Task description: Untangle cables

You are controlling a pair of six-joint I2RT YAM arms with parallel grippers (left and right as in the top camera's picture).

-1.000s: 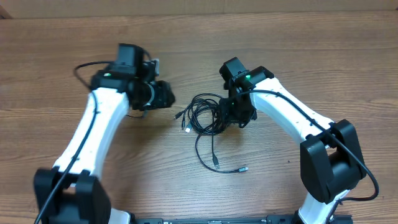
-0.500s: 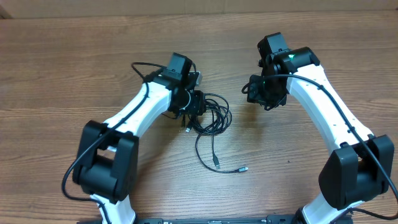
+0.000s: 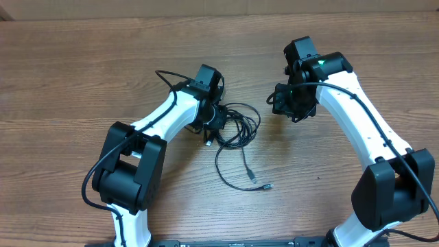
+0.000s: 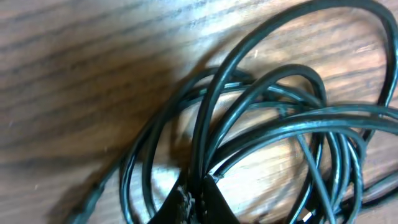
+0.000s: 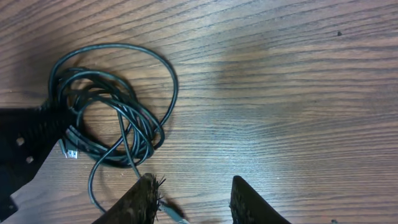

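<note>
Opening grasp: left end effector (image 3: 218, 118) pinches the coiled cables (image 3: 239, 129) at their left edge on the bench (image 3: 82, 41). Right end effector (image 5: 193, 193) hovers spread, well to their right, likely needed next to draw a strand free.

The overhead camera looks down at a slant on the wooden table (image 3: 68, 68) from well above. Both arms (image 3: 357, 137) enter at 6 o'clock and the cables (image 3: 236, 127) lie near centre. The left wrist camera sits very close over that bundle, with the left gripper (image 4: 198, 186) at 6 o'clock. The right wrist camera looks down from farther off, with the right gripper (image 5: 194, 183) at 6 o'clock and the bundle at 9 o'clock. All three views share the cables.
</note>
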